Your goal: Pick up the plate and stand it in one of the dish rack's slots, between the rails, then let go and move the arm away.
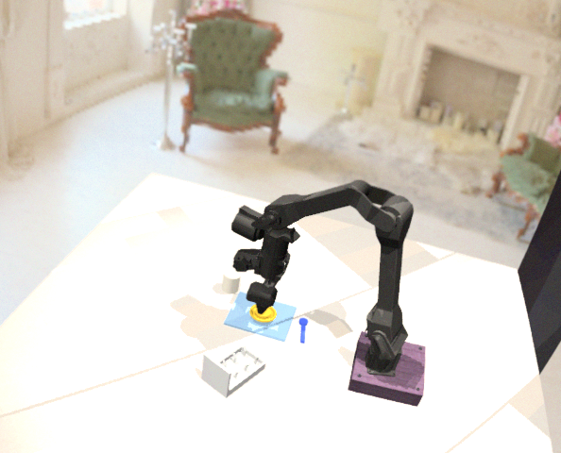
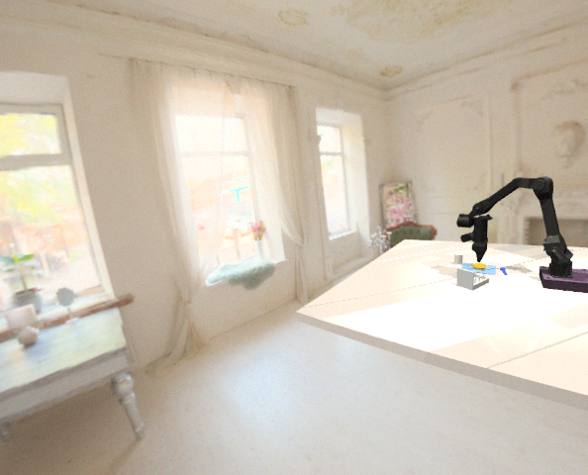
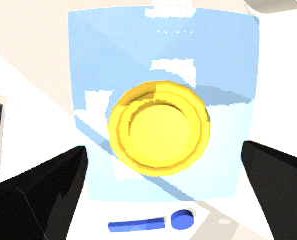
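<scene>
A small yellow plate (image 1: pixel 263 314) (image 2: pixel 479 265) (image 3: pixel 159 127) lies flat on a light blue mat (image 1: pixel 240 315) (image 3: pixel 218 47) on the table. My gripper (image 1: pixel 263 302) (image 2: pixel 479 256) (image 3: pixel 167 152) points straight down just above the plate, open and empty; its two dark fingers stand left and right of the plate in the wrist view. The white dish rack (image 1: pixel 232 370) (image 2: pixel 471 278) stands on the table in front of the mat, a short way from the plate.
A blue spoon (image 1: pixel 302 328) (image 2: pixel 502 270) (image 3: pixel 150 223) lies right of the mat. A white cup (image 1: pixel 230 282) (image 2: pixel 457 258) stands behind the mat. The arm's purple base (image 1: pixel 388 373) (image 2: pixel 569 280) sits at the right. A dark block (image 1: pixel 556 263) stands at the table's right edge.
</scene>
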Controlling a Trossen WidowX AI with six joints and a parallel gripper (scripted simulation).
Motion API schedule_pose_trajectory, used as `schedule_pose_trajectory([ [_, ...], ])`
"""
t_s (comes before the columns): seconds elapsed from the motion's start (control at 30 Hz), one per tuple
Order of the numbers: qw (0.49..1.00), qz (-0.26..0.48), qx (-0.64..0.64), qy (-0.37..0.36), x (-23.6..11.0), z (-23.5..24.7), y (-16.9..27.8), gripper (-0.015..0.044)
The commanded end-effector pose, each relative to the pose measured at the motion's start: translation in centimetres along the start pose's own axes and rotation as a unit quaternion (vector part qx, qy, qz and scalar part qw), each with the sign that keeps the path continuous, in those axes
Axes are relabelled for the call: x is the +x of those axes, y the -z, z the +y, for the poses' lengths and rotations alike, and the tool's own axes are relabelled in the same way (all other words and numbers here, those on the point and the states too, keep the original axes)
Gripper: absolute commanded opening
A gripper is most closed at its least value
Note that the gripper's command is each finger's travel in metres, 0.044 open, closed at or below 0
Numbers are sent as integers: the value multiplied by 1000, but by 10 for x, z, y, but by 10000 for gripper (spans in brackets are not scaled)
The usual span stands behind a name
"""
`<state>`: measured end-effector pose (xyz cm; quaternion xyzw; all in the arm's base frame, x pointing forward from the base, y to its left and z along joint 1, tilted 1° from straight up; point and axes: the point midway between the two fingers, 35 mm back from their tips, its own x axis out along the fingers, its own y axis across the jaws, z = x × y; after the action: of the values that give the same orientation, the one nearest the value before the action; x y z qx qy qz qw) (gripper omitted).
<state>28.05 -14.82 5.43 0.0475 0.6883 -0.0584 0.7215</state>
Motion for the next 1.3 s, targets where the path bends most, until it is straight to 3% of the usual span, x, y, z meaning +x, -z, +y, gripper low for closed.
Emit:
schedule_pose_trajectory([
  [0.0, 1000, 3, 0, -4, 10, 2, 2, 400],
  [0.7, 1000, 3, 0, -4, 41, 2, 2, 400],
  [1.27, 1000, 3, 0, -4, 41, 2, 2, 321],
])
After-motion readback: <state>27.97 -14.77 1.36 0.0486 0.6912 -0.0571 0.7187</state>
